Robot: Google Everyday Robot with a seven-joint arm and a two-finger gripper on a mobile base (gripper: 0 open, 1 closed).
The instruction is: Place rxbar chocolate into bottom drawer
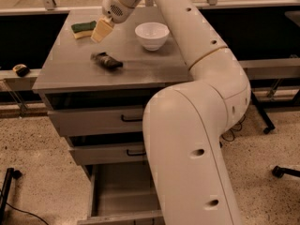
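In the upper left of the frame, the robot's gripper (100, 33) hangs above the grey cabinet top (65, 71), just right of a green-and-yellow sponge (83, 28) and left of a white bowl (152, 35); it carries nothing, and whether it is clenched or released cannot be told. The rxbar chocolate (107, 61) lies on the cabinet top below the gripper, apart from it. The bottom drawer (119, 191) stands pulled out at the lower centre, partly hidden by the white arm (197, 135).
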